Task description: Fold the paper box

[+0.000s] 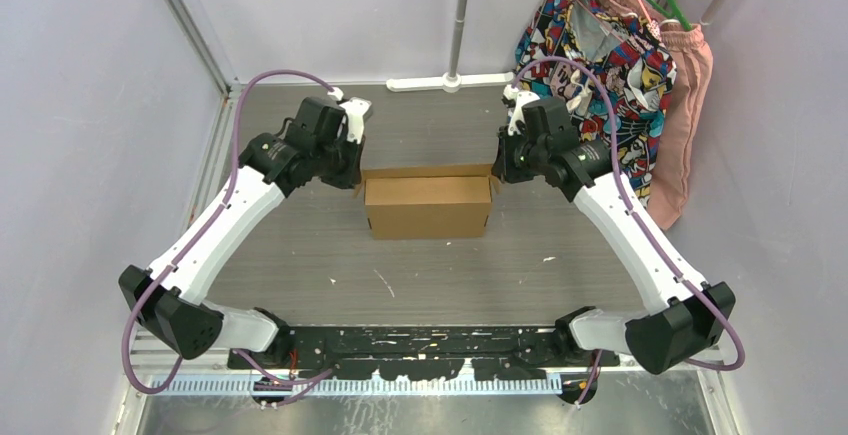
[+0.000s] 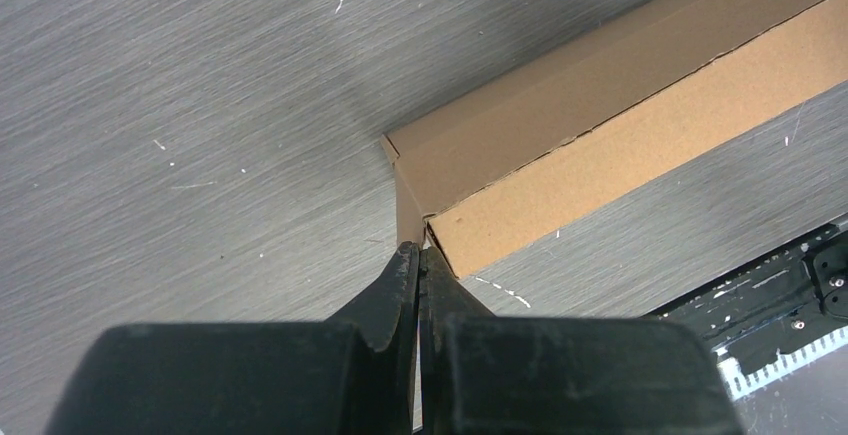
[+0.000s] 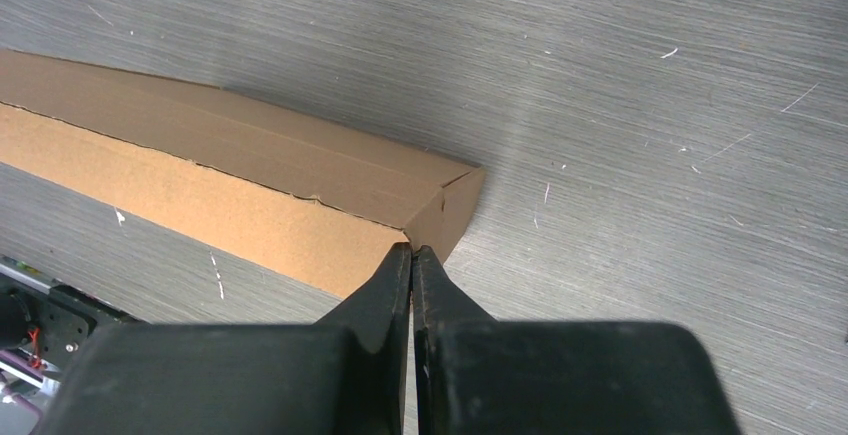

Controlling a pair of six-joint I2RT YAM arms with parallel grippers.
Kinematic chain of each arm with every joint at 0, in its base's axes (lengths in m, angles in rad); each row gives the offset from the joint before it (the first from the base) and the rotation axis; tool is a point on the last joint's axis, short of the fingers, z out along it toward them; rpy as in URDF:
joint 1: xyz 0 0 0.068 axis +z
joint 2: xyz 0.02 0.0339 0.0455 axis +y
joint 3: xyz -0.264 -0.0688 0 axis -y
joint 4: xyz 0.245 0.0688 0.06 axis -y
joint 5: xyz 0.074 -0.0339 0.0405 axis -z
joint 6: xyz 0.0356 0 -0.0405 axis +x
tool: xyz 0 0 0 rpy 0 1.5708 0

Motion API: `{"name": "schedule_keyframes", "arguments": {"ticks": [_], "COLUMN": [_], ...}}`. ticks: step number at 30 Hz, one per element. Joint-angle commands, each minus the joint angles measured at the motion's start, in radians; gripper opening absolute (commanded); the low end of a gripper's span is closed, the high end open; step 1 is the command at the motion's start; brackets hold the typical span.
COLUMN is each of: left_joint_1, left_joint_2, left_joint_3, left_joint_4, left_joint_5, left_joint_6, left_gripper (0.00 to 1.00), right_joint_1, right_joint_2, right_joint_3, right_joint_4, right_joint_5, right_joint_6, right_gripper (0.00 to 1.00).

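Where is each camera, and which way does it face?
Top external: above and behind the arms, looking down at the grey table and plain brown cardboard box; left arm, right arm show.
Left wrist: on that wrist, facing the box's left end; shut left gripper shows.
Right wrist: likewise, box's right end; shut right gripper shows.
All share box and table.

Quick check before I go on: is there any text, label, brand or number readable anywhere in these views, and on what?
No text can be read in any view.
Paper box: plain brown cardboard, no print or label.
Patterned garment hanging at the back right: busy comic-style print, any lettering too small to read.
Table: only scratches and specks, no markings.
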Motion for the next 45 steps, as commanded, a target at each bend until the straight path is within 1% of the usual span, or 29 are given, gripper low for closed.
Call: {"name": "schedule_keyframes", "arguments": {"ticks": [1, 13, 36, 45], "left_joint_1": [0.000, 0.000, 0.001, 0.000], "left_joint_2": [0.008, 0.057, 0.116, 0.126], "left_joint_3": [0.048, 0.117, 0.190, 0.195], "left_joint_4": [-0.009, -0.054, -0.104, -0.109], "left_joint_5": [0.021, 0.033, 0.058, 0.064], "left_joint_6": [-0.025, -0.041, -0.075, -0.098], "left_gripper": [0.00, 0.01, 0.01, 0.01], "right_joint_1": [0.011, 0.030, 0.033, 0.033], "right_joint_2": [0.007, 0.023, 0.061, 0.076], "right_joint_3": [0.052, 0.069, 0.106, 0.122], "right_joint_4": [-0.013, -0.025, -0.057, -0.068], "right_joint_5": [0.014, 0.034, 0.034, 0.037], "right_joint_6": [0.030, 0.050, 0.080, 0.103], "right_gripper": [0.06, 0.05, 0.04, 0.03]}}
